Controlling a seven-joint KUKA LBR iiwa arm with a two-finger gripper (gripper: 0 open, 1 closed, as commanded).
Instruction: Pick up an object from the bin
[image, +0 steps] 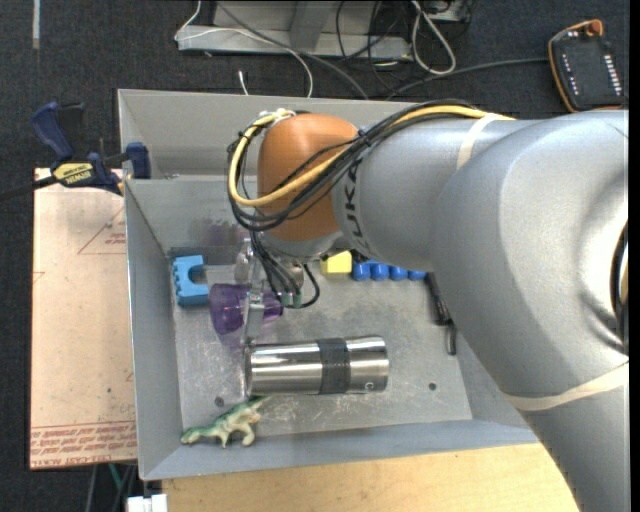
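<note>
The end effector (262, 292) hangs low over the left-middle of the bin (150, 340). I cannot tell whether it is set wide or narrow. A translucent purple cup (228, 308) sits hard against its view-left side, beside a blue block (188, 280). Just toward the near wall lies 1 steel cylinder (318, 367), its long axis running across the view. The cup looks the likelier target.

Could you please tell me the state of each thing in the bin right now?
Purple translucent plastic cup: on the bin floor, close beside the gripper.
Shiny metal cylinder with dark band: lying on its side.
Green toy dinosaur: lying flat by the near wall.
Blue plastic block: resting flat, apart from the gripper.
</note>
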